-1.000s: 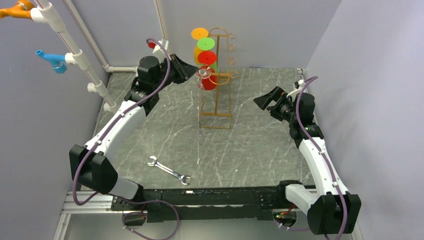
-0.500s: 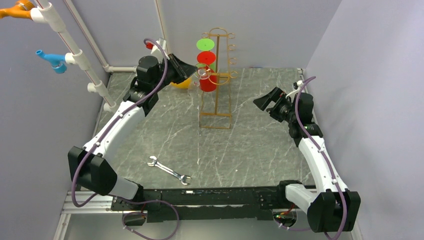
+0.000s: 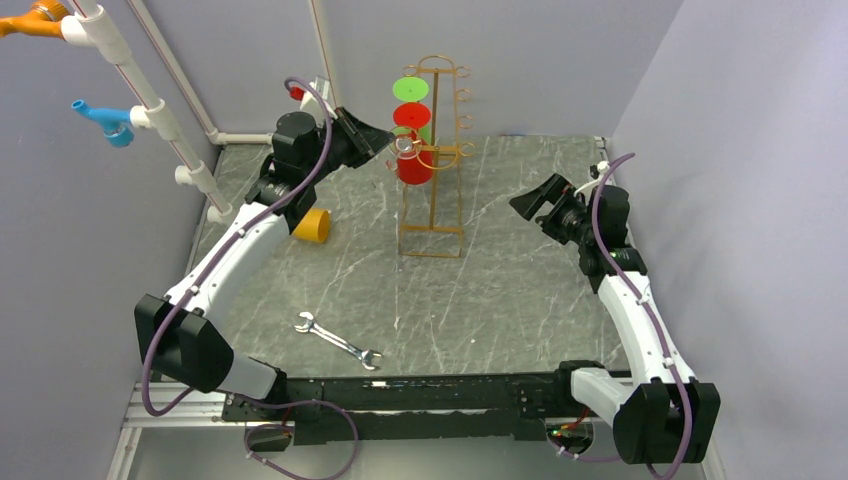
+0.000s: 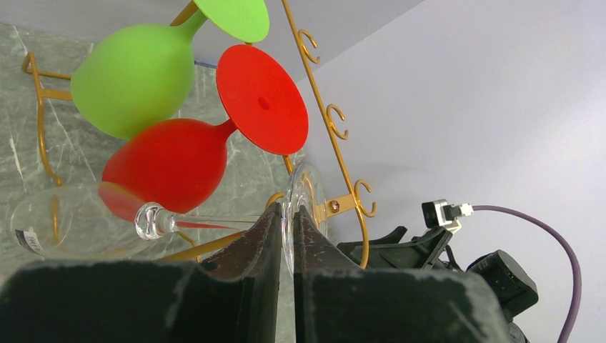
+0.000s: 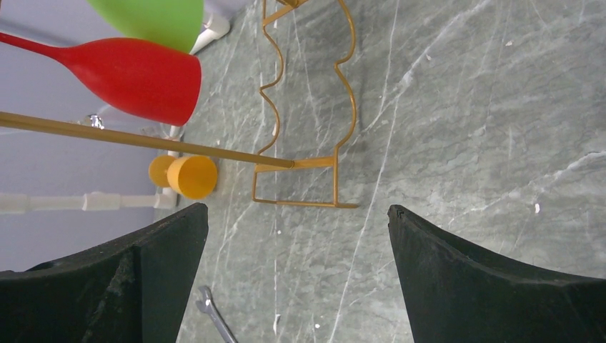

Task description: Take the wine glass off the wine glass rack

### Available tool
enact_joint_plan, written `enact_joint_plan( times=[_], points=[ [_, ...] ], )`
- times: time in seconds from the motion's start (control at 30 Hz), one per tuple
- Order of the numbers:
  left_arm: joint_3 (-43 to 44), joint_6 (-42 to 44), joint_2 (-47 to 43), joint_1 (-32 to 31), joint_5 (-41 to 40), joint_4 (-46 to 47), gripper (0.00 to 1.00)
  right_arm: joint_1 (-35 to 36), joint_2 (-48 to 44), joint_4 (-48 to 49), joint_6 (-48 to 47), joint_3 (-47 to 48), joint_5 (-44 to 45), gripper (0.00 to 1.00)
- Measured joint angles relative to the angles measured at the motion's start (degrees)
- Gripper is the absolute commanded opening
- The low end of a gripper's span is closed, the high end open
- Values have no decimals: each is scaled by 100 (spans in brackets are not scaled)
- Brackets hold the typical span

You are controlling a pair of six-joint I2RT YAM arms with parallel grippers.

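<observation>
Gold wine glass rack [image 3: 431, 229] is stood upright toward the far side of the grey worktop [image 3: 520, 300]. Left gripper [image 3: 388, 147] is raised to the rack's left side; its jaws are closed to a thin slit on the foot rim of the clear wine glass [image 4: 154, 220], which is hung sideways there below the red glass [image 4: 168, 168] and green glass [image 4: 132, 78]. Right gripper [image 3: 533, 198] is held well apart, jaws spread wide, nothing gripped. Orange glass [image 3: 313, 225] is laid on its side beside the left arm. Wrench [image 3: 338, 341] is laid near the front.
</observation>
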Motion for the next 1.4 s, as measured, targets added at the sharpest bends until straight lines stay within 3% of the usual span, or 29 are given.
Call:
enact_joint_plan(
  times=[0.67,1.4],
  points=[
    [-133,-813,-509,63,-590,4,0,2,68,0,28,0,2,98],
    [-907,-931,-1353,695,-227,157,0,0,-15,146,186,-101,-221,98]
  ],
)
